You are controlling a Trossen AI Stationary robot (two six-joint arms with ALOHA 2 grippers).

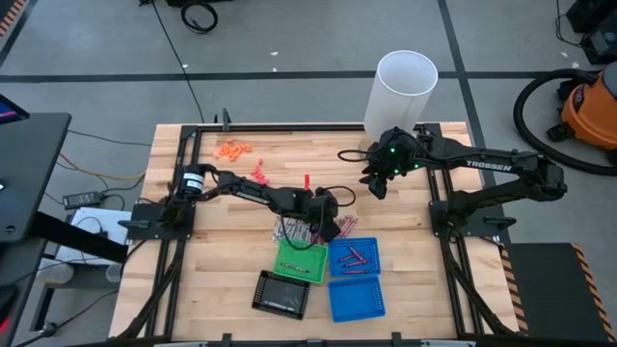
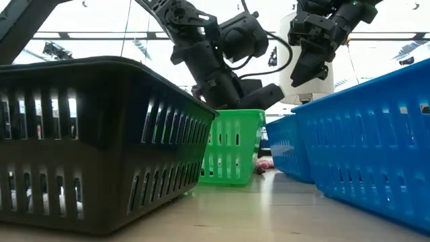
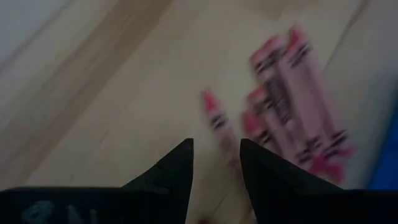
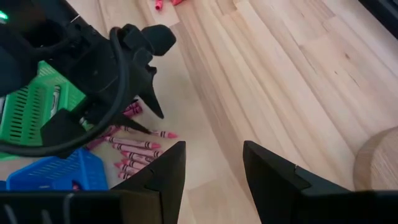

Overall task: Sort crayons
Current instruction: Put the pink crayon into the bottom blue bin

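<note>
Left gripper [image 1: 326, 228] hides part of the crayons [image 1: 292, 231].

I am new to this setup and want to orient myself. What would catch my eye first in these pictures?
Probably the left hand, open and low over the loose crayons lying on the wooden table, just behind the small trays. Next, the bright green tray beside two blue trays and a black tray. The right hand hangs open in the air near a tall white cylinder.
</note>
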